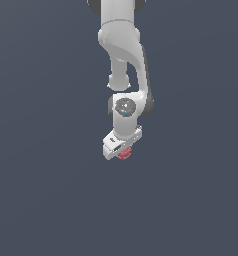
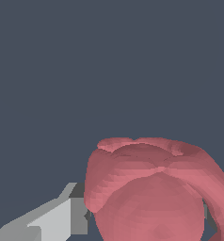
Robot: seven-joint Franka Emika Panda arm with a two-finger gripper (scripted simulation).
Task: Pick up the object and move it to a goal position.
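Nothing but a flat slate-blue backdrop filling the exterior view edge to edge, evenly lit, no seam showing between floor and wall (if there is either, it cannot be told). In the wrist view, the same plain dark grey-blue field, no shadow.

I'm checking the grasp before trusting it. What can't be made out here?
- Exterior view: the gripper hides most of the red lump; contact is too small to judge.
- Wrist view: the lump is cut off by the edge and hides one finger; the other finger shows.
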